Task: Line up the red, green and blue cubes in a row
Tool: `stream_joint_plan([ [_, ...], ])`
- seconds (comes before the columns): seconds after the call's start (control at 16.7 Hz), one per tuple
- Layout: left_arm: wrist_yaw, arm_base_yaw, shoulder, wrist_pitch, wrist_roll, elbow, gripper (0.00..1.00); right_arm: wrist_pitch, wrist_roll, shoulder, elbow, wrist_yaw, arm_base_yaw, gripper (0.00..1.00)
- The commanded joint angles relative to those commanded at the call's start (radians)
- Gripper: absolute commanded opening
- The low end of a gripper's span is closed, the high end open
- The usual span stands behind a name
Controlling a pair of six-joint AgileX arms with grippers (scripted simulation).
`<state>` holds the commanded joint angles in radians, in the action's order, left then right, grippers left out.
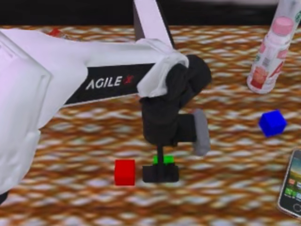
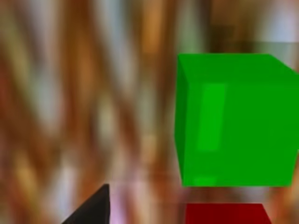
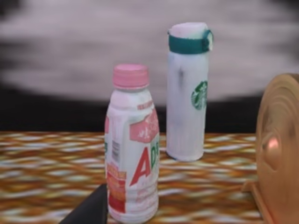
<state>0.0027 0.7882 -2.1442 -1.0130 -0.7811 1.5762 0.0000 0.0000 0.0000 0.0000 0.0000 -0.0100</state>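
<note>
My left arm reaches in from the left edge of the table and bends down near the middle. Its left gripper (image 1: 161, 173) hangs low over the green cube (image 1: 163, 159), and only a sliver of green shows in the top view behind the black fingers. In the left wrist view the green cube (image 2: 236, 121) fills the right part of the frame beside one dark fingertip (image 2: 93, 207). That fingertip stands apart from the cube. I cannot tell how wide the claw is spread or whether it has hold of anything.

The red cube (image 1: 125, 172) sits on the table just left of the gripper and close beside the green one; a strip of it shows in the left wrist view (image 2: 226, 213) right next to the green cube. The blue cube (image 1: 272, 123) lies well apart, far to the right and a little farther back, not in line with the other two.

The tabletop (image 1: 70, 197) is a woven brown-and-white pattern. At the far right stands a pink-capped drink bottle (image 1: 268, 59), white with red print. A smartphone (image 1: 292, 186) lies at the near right edge.

My right arm is outside the top view. Its wrist camera looks at the same pink-capped bottle (image 3: 132, 149), a white tumbler with a green band (image 3: 188, 91) standing beyond it, and a round wooden object (image 3: 278, 149) at the frame's edge. One dark fingertip (image 3: 91, 210) of the right gripper shows there; its spread I cannot tell.
</note>
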Motion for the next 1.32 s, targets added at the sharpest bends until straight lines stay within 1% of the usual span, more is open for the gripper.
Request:
stream_joint_plan([
  [0.24,0.001,-0.006,0.045,-0.093,0.0,0.062,1.0,0.0,0.0,0.0,0.0,0.0,0.0,1.0],
  [0.48,0.001,-0.001,0.042,-0.091,-0.001,0.061,1.0,0.0,0.0,0.0,0.0,0.0,0.0,1.0],
  [0.66,-0.004,-0.032,0.103,-0.057,0.02,0.008,1.0,-0.039,-0.004,0.062,0.06,-0.002,-0.008,1.0],
  [0.78,-0.01,-0.079,0.196,-0.006,0.054,-0.072,1.0,-0.096,-0.011,0.156,0.15,-0.003,-0.016,1.0],
  [0.96,-0.018,-0.181,0.413,0.105,0.132,-0.249,1.0,-0.215,-0.024,0.377,0.338,-0.002,-0.031,1.0],
  [1.32,-0.027,-0.438,1.051,0.406,0.356,-0.761,1.0,-0.528,-0.063,1.045,0.799,0.002,-0.07,1.0],
])
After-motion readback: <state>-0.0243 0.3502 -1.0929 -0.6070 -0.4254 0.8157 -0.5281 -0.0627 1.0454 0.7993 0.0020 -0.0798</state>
